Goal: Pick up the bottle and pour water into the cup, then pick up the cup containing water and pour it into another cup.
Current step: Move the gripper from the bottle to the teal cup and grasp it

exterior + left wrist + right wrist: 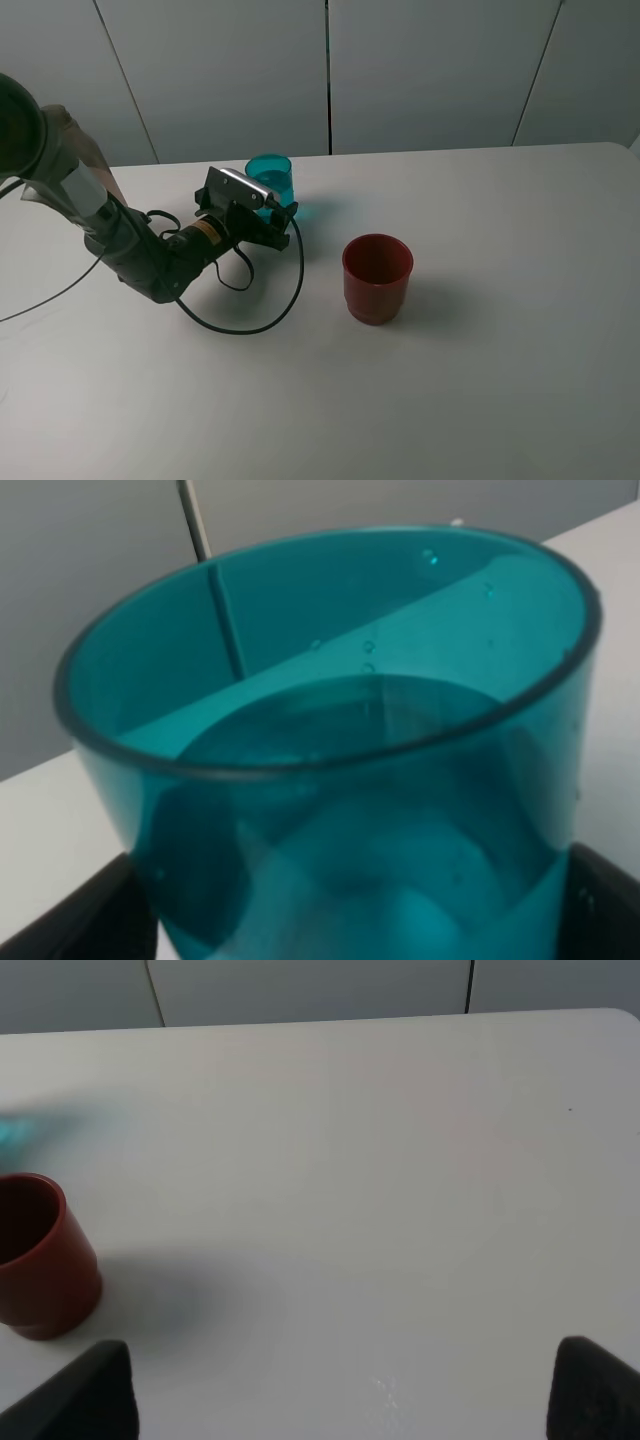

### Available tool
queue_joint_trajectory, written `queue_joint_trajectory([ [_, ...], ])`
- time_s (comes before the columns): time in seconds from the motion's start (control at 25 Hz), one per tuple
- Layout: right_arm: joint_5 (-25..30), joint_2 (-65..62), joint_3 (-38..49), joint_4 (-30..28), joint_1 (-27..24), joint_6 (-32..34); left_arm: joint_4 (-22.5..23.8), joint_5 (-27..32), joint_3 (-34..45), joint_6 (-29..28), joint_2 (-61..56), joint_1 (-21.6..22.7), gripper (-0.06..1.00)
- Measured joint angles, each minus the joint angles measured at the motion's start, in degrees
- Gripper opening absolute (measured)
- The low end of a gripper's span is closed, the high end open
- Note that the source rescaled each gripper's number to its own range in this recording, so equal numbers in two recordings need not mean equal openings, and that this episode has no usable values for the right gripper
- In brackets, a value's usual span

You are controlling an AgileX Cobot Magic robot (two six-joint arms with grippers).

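White matte table [520,400], grey wall panels behind. I count two cups standing apart: one stout opaque red cup [377,277] near centre, and one smooth translucent teal cup [270,178] holding water, nearer the wall. My left gripper [280,210] is spread wide astride the teal cup. The right gripper [340,1390] gapes with nothing in it.

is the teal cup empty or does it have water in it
Partly full: the left wrist view shows a water surface inside the teal cup, well below its rim, with droplets on the wall above.
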Motion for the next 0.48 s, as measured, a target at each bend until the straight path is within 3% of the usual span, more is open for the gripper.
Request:
queue_joint_trajectory([
  [0.48,0.0,0.0,0.0,0.0,0.0,0.0,3.1,-1.0,-6.6,0.0,3.4,0.0,0.96],
])
